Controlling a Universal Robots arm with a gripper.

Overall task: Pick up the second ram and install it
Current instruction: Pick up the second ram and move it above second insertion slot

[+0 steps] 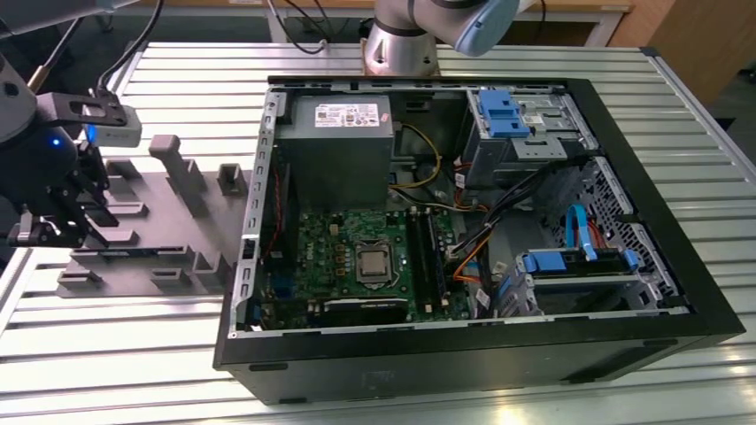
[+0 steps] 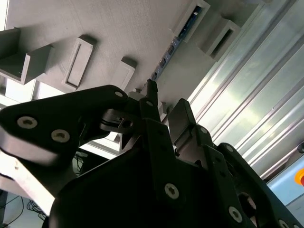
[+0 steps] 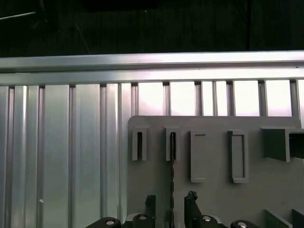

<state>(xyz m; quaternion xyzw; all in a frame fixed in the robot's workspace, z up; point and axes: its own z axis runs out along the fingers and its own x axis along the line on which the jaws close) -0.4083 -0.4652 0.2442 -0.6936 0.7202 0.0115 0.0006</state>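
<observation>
- The second ram (image 3: 172, 161) stands on its long edge in the grey fixture tray (image 1: 177, 221), which sits at the exterior view's left.
- In the first wrist view the stick reads as one thin dark line. One end sits in a slotted holder (image 3: 172, 145) and the other reaches in between the fingertips.
- Its long axis lies flat along the tray and runs from the claw straight toward the table's edge rail (image 3: 152, 64). In the second wrist view its blue edge slants away from the fingertips.
- The gripper (image 3: 170, 199) hangs over the tray with its two fingers held narrowly apart, one on each side of the stick. No firm grip shows.
- Four rectangular holders stand in one row on the tray in the first wrist view, and the ram occupies the second of them.
- One ribbed aluminium table (image 1: 661, 97) carries everything, with darkness past its rail in the first wrist view.
- One open computer case (image 1: 661, 328) lies on its side at the centre of the exterior view. It shows one green motherboard (image 1: 343, 257) and one grey power supply (image 1: 336, 124).
- Two blue drive carriers (image 1: 508, 111) sit toward the case's side at the exterior view's right.
- The arm's base (image 1: 399, 44) rises behind the case, with wooden furniture (image 1: 697, 35) beyond the far corner at the exterior view's right.
</observation>
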